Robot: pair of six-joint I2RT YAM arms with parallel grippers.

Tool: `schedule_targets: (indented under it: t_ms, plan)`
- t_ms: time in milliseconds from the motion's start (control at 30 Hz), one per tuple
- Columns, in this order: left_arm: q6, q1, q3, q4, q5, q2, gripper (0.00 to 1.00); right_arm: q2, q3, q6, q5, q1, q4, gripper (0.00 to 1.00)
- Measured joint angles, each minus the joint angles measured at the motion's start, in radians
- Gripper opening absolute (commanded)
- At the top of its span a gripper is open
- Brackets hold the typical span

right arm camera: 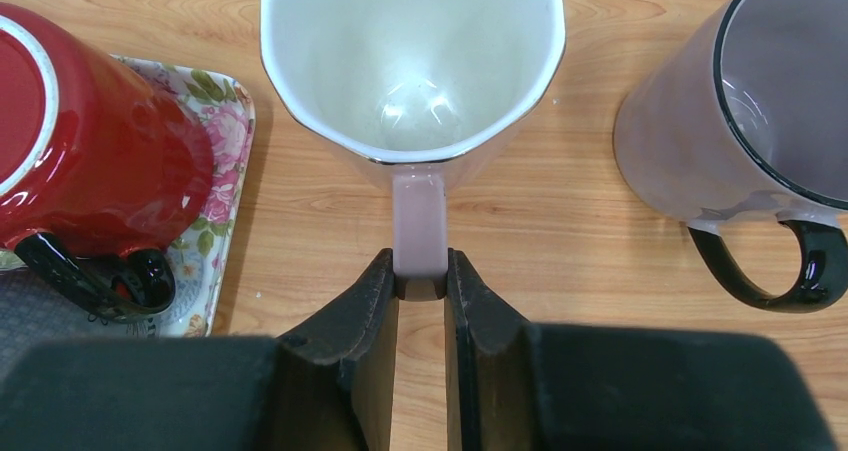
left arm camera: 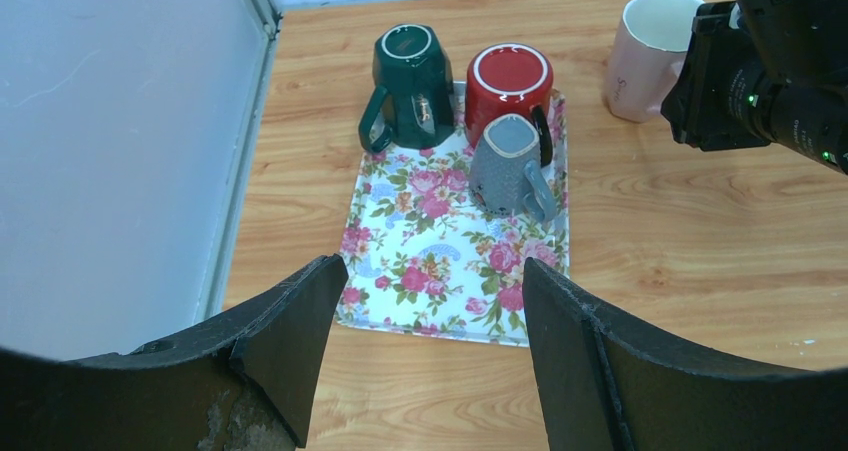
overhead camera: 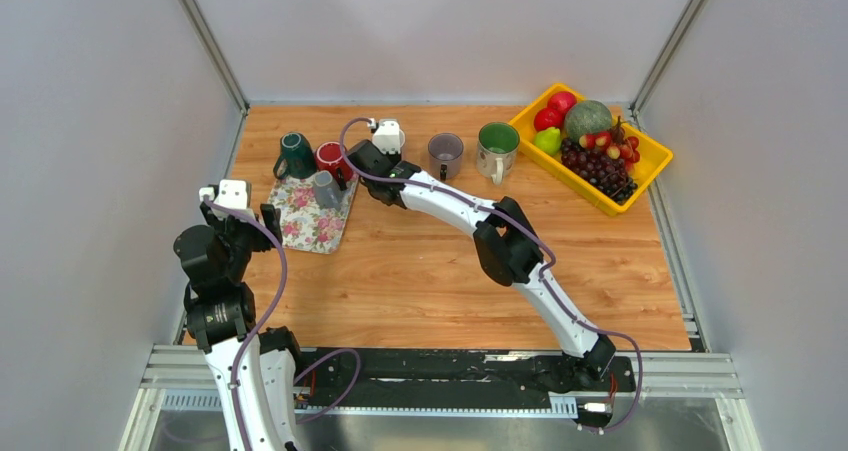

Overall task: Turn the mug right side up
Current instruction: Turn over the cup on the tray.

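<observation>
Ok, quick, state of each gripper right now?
Left gripper: open, holding nothing.
Right gripper: shut on the pale pink ceramic mug, by its handle.

You're working on a wooden table point(right arm camera: 560, 221): clear grain, smooth, low satin sheen. The pink mug point(right arm camera: 410, 61) is glazed ceramic, shiny inside with light spots on the bottom. The red mug point(right arm camera: 100, 161) is the glossiest, and the green mug point(left arm camera: 410, 81) is glazed too. The grey mug point(left arm camera: 505, 166) looks matt with a zigzag texture. The floral tray point(left arm camera: 430, 271) is smooth and slightly shiny. Your right gripper point(right arm camera: 421, 283) is matt black and grainy; the left gripper point(left arm camera: 432, 266) is scuffed at the edges. The yellow crate point(overhead camera: 650, 156) at the far right looks like plastic.
</observation>
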Motion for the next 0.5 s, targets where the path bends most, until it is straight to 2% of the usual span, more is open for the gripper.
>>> schedule_targets:
  t_ms: [500]
  plan:
    - [0.000,0.000,0.000,0.000,0.000,-0.004,0.76,-0.006,-0.006,0.020,0.005,0.005,-0.007,0.18]
